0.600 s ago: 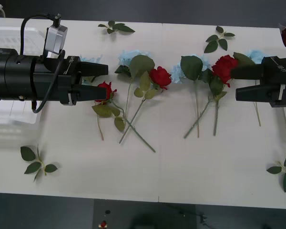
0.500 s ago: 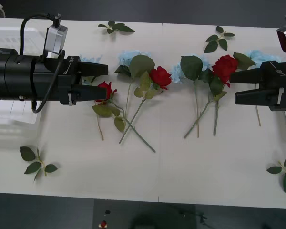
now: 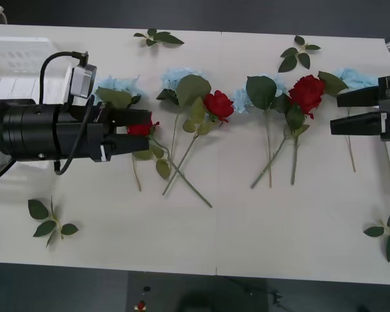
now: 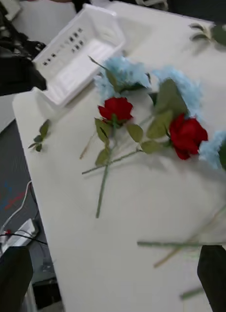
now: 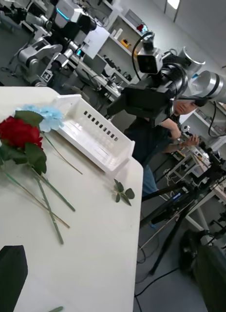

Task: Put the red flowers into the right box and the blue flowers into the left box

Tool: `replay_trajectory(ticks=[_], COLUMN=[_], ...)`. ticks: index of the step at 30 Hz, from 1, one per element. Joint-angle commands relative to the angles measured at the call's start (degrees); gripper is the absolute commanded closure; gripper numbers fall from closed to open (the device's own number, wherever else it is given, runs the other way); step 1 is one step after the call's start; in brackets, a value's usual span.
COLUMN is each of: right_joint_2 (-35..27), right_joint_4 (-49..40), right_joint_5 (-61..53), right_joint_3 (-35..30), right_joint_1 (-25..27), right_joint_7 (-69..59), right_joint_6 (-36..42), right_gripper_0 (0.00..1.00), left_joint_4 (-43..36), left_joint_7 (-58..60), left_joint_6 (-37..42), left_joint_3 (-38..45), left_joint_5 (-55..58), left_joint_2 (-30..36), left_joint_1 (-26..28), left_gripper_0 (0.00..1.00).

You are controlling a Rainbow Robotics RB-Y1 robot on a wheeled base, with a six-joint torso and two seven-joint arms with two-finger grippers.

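Now the left gripper hangs high over the table's left half with its black fingers apart, one on each side of the leftmost rose in the front view. That bloom lies well below the fingertips, and its stem runs away toward the table's near edge, roughly across the line of the fingers, so a squeeze just under the head looks like the natural grasp. The left arm is plainly the nearer one for this flower.

Two more red flowers lie along the middle of the table, the rightmost close to the right gripper, which hovers by the right edge with its fingers parted and empty. Blue flowers sit behind the roses toward the far edge.

The left box stands at the far left corner, partly under the left arm; the right box rests against the right edge. Since roses belong in the right one, this bloom would have to cross the whole table.
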Motion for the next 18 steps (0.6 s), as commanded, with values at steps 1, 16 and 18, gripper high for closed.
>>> replay_trajectory(ticks=[1,16,18], right_joint_2=[-3.35,2.71,4.82], right_joint_4=[-0.09,7.03,8.87], right_joint_5=[7.09,40.84,45.85], right_joint_3=[-0.59,-0.59,-0.59], right_joint_1=[-3.20,-7.24,-7.86], right_joint_7=[-21.34,-61.07,-64.23], right_joint_6=[-0.28,-0.37,0.24], right_gripper_0=[0.00,0.00,0.00], left_joint_4=[3.80,27.18,28.85], left_joint_7=[-0.14,17.75,20.21], left_joint_6=[0.22,-1.18,-1.89], left_joint_3=[0.25,0.69,1.74], left_joint_5=[-0.09,-24.43,-29.09], left_joint_2=[2.03,1.86,2.03], left_joint_1=[-5.11,-18.64,-18.73], left_gripper_0=[0.00,0.00,0.00])
